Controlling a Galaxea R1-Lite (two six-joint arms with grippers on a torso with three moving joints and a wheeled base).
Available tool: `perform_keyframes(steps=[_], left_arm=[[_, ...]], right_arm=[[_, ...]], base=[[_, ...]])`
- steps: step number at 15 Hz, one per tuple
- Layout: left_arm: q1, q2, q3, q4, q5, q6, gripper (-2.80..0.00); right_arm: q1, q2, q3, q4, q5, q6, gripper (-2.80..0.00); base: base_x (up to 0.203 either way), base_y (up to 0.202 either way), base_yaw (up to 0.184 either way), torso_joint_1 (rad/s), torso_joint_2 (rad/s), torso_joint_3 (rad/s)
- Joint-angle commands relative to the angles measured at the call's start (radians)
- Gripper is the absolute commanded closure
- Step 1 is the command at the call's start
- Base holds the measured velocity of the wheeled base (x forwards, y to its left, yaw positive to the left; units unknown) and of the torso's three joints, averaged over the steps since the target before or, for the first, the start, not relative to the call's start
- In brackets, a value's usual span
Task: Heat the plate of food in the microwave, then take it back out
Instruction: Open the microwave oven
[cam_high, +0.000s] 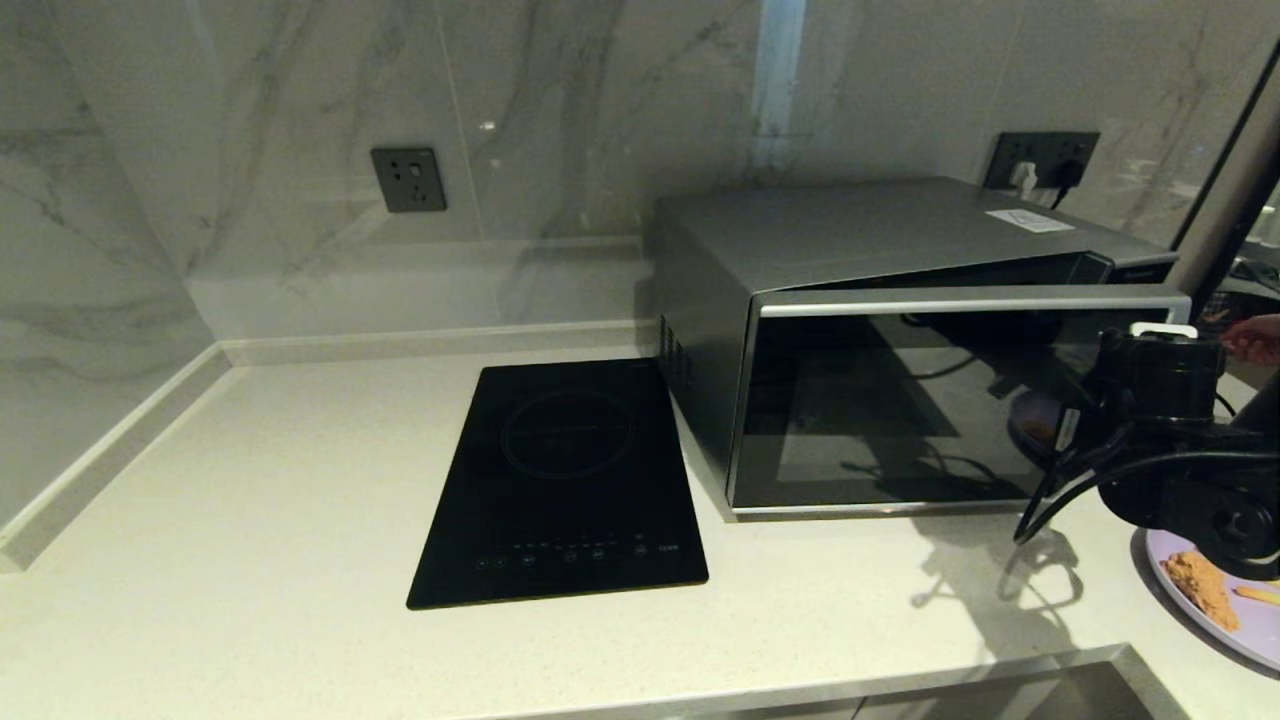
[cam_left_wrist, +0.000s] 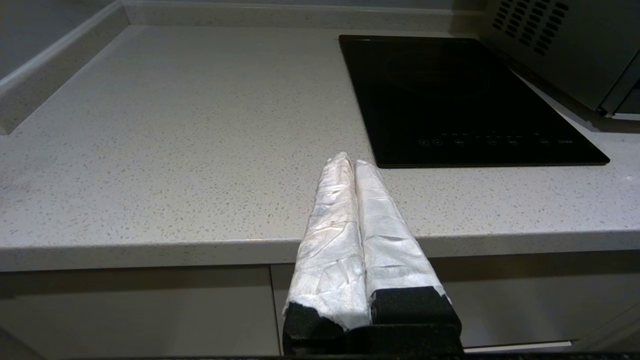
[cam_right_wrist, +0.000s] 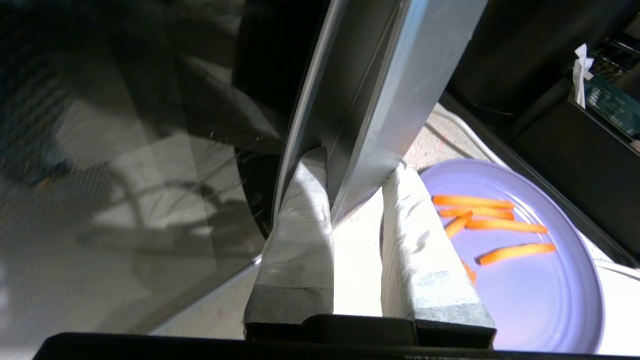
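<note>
Microwave (cam_high: 900, 300) door edge (cam_right_wrist: 370, 100) between right gripper (cam_right_wrist: 357, 170) fingers (parted, straddling); left gripper (cam_left_wrist: 352, 162) closed, empty

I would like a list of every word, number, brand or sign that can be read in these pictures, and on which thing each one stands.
None can be read.
Hob: a row of small touch symbols and a short word along its front edge, too small to read.
Microwave: a white label on its top, print too small to read.
Plate of food: no writing.
Wall sockets: no legible marks.
</note>
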Motion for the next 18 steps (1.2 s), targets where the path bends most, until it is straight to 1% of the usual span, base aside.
perform_keyframes(steps=[1,3,4,13,16,18], left_arm=[[0.000,0.001,0.000,0.000,0.001,0.000,0.00],[0.000,0.001,0.000,0.000,0.001,0.000,0.00],[0.000,0.001,0.000,0.000,0.001,-0.001,0.00],[0.000,0.001,0.000,0.000,0.001,0.000,0.00],[0.000,0.001,0.000,0.000,0.001,0.000,0.00],[0.000,0.001,0.000,0.000,0.001,-0.002,0.00]], right_arm=[[0.027,-0.023,0.023,-0.001,0.004,-0.003,0.00],[0.028,-0.025,0.028,0.000,-0.009,-0.010,0.00],[0.028,-0.025,0.028,0.001,-0.015,-0.017,-2.80],[0.037,-0.066,0.043,-0.001,-0.010,-0.015,-2.80],[0.059,-0.149,0.038,-0.001,-0.006,-0.017,-2.80],[0.067,-0.227,0.028,-0.001,-0.002,-0.034,-2.80]], base=[[0.000,0.000,0.000,0.000,0.00,0.000],[0.000,0.000,0.000,0.000,0.00,0.000],[0.000,0.000,0.000,0.000,0.00,0.000],[0.000,0.000,0.000,0.000,0.00,0.000],[0.000,0.000,0.000,0.000,0.00,0.000],[0.000,0.000,0.000,0.000,0.00,0.000]])
